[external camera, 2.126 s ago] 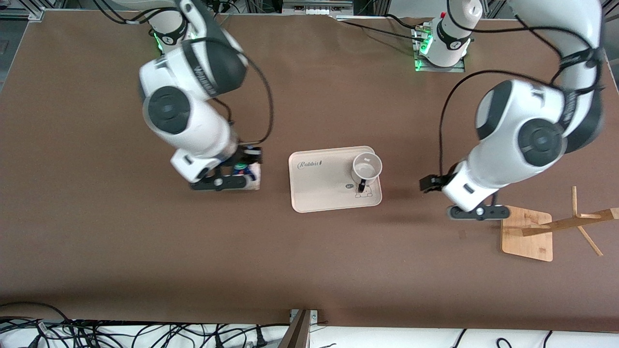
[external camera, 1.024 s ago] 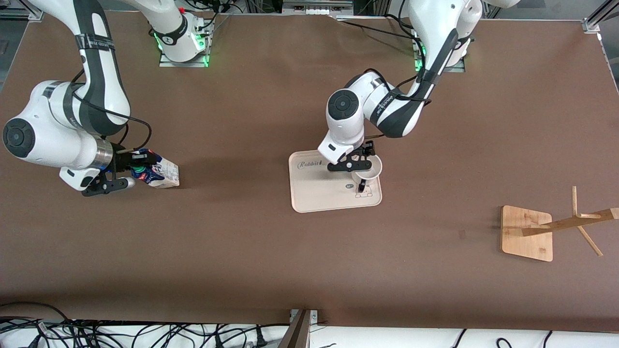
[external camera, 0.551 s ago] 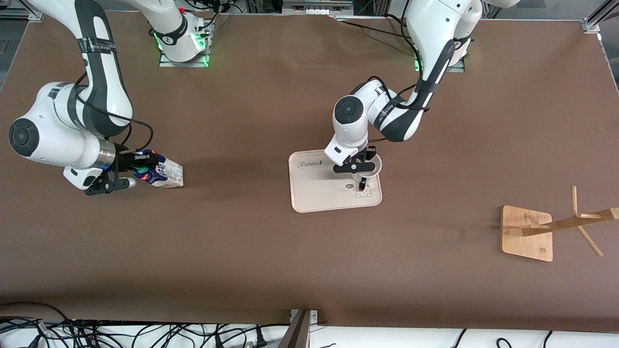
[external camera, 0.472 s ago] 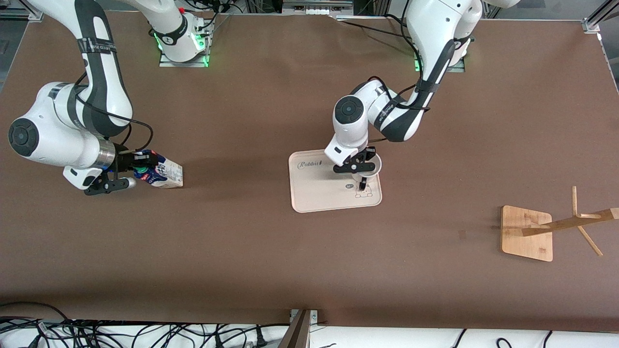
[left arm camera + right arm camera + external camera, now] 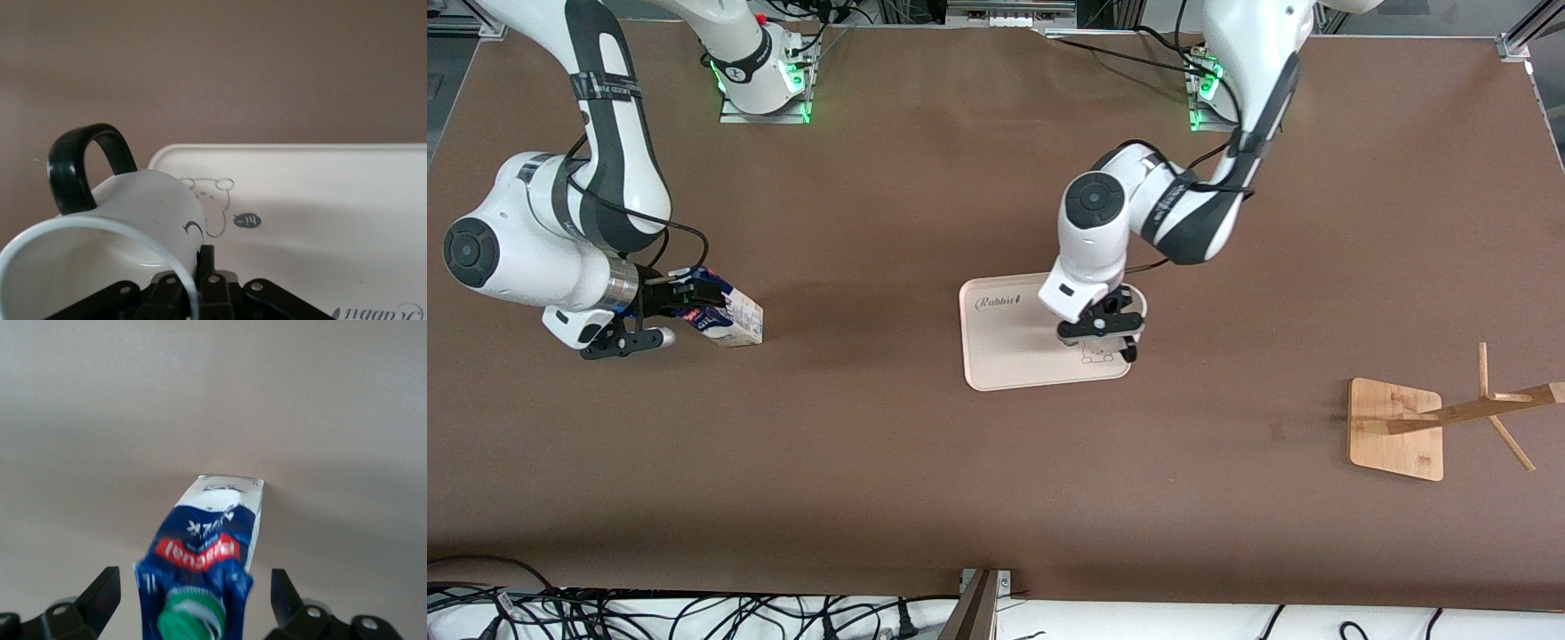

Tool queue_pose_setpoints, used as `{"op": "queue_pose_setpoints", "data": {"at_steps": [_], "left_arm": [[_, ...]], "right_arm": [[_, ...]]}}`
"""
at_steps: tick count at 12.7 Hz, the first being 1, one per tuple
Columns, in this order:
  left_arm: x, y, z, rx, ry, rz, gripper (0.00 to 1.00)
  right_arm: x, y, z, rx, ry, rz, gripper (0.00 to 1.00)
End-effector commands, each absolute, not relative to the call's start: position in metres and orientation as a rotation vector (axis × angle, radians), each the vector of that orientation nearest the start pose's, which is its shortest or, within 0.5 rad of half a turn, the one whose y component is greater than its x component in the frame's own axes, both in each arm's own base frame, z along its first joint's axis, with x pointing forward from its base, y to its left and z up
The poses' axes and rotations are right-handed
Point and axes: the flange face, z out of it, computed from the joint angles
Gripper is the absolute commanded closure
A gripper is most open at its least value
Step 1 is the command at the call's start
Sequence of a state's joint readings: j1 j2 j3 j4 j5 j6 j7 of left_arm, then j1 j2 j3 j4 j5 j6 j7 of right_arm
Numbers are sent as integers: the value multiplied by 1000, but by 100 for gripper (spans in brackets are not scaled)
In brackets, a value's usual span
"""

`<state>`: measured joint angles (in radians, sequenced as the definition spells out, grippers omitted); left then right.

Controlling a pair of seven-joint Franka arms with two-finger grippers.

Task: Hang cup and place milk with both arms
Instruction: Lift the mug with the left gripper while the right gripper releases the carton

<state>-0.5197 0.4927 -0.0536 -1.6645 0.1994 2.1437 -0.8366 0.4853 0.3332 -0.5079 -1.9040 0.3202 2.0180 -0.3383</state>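
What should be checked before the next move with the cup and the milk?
1. Left gripper has the cup: ok, shut on the rim.
2. Cup lifted off the tray: cannot tell; it is tilted over the tray's corner.
3. Handle free for a peg: ok, away from the fingers.
4. Rack ready: ok, it stands toward the left arm's end of the table, pegs bare.
5. Right gripper has the milk: not ok, its fingers stand open on either side.
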Motion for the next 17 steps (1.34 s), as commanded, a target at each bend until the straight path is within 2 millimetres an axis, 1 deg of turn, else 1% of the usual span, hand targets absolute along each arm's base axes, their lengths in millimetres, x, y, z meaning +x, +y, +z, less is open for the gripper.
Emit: {"op": "queue_pose_setpoints", "data": {"at_steps": [1, 2, 4, 5, 6, 7, 8, 10, 11, 13, 14, 15, 16, 17], "left_arm": [[619, -297, 409, -2971, -226, -129, 100], [639, -264, 433, -2974, -208, -126, 100], [667, -199, 472, -2990, -65, -129, 100], [676, -171, 481, -2996, -12, -121, 100], [682, -150, 488, -3000, 41, -125, 100], [688, -123, 496, -2998, 83, -138, 100], [692, -95, 497, -3011, 107, -129, 100], [697, -41, 497, -3070, 151, -105, 100], [698, -21, 498, -3074, 177, -104, 100], [696, 22, 503, -3085, 198, -101, 100], [694, 35, 501, -3108, 208, -87, 100], [692, 43, 500, -3117, 198, -59, 100], [689, 49, 499, -3122, 181, -24, 100], [687, 55, 498, -3123, 169, -7, 100]], "right_arm": [[609, 25, 361, -2960, -262, 127, 0], [614, 26, 374, -2967, -283, 94, 0], [620, 31, 406, -2967, -331, 119, 0], [624, 33, 428, -2981, -367, 120, 0], [626, 35, 447, -2995, -397, 130, 0], [623, 34, 469, -2998, -416, 142, 0], [616, 31, 492, -3014, -414, 147, 0], [596, 33, 535, -3049, -411, 124, 0], [589, 35, 545, -3047, -418, 125, 0], [578, 31, 562, -3036, -423, 115, 0], [572, 27, 571, -3039, -426, 108, 0], [566, 27, 579, -3046, -442, 102, 0], [561, 25, 582, -3054, -450, 101, 0], [557, 26, 588, -3056, -464, 86, 0]]}}
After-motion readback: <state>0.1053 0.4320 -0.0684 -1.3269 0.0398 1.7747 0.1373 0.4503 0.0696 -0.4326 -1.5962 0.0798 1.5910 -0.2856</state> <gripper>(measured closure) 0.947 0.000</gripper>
